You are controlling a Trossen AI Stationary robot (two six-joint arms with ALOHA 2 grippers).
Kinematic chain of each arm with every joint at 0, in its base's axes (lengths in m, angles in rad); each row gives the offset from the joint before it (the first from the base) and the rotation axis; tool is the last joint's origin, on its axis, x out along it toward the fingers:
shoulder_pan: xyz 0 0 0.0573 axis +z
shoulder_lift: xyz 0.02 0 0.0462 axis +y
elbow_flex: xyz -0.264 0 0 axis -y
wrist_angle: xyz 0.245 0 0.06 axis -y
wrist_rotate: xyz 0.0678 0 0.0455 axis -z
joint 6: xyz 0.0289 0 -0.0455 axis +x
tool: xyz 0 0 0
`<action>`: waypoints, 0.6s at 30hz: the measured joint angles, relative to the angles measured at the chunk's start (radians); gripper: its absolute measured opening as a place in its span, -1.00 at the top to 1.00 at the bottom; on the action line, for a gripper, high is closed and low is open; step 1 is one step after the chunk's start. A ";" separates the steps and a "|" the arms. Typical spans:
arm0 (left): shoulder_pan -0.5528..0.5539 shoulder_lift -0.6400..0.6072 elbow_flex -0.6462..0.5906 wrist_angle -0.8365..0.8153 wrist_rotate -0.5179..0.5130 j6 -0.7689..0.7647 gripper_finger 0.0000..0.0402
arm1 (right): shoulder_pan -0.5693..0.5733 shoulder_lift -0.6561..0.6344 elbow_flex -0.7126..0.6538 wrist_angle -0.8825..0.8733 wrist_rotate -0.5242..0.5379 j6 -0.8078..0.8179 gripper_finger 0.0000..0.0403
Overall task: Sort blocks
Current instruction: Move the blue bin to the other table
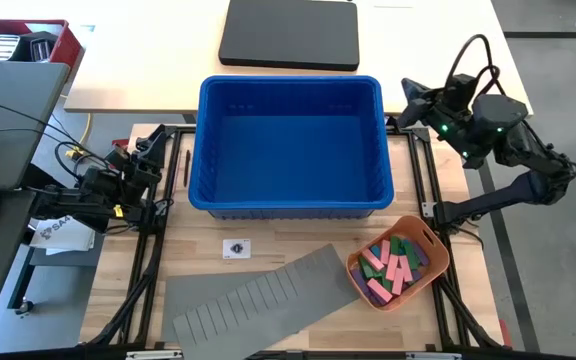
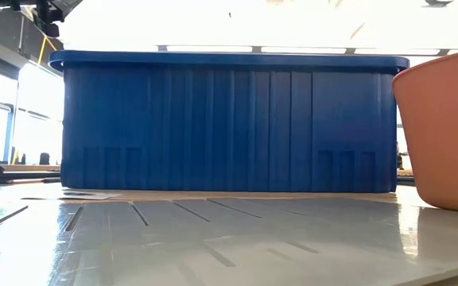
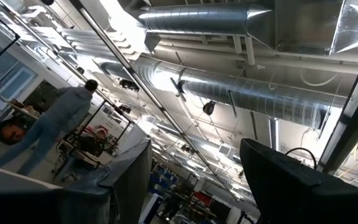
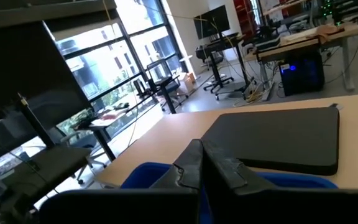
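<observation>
Your left gripper sits parked off the table's left edge, fingers spread and empty. Right of it stands the deep blue plastic bin. Your right gripper waits at the bin's far right corner, fingers pressed together, empty. The green, pink and purple blocks lie in the round orange tub, nearer you than that gripper.

Even overhead light on the desk, soft shadows. Low view: windows blown out behind blue bin, glare on near grey sheet, foreground blurred.
</observation>
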 joint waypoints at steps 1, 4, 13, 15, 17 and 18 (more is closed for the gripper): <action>0.000 0.000 0.000 0.000 0.000 0.000 -0.18 | 0.000 0.000 0.000 -0.004 -0.002 0.000 1.00; 0.000 0.000 0.000 0.000 0.000 0.000 -0.18 | 0.000 0.000 0.000 -0.008 -0.004 0.001 1.00; 0.000 0.000 0.000 0.000 0.000 0.000 -0.18 | -0.147 0.011 0.001 -0.448 -0.230 0.515 1.00; 0.000 0.000 0.000 0.000 0.000 0.000 -0.18 | -0.226 0.034 0.001 -0.520 -0.369 0.546 0.99; 0.000 0.000 0.000 0.000 0.000 0.000 -0.18 | -0.293 0.066 0.001 -0.548 -0.479 0.525 0.96; 0.000 0.000 0.000 0.000 0.000 0.000 -0.18 | -0.323 0.083 0.001 -0.563 -0.522 0.511 0.94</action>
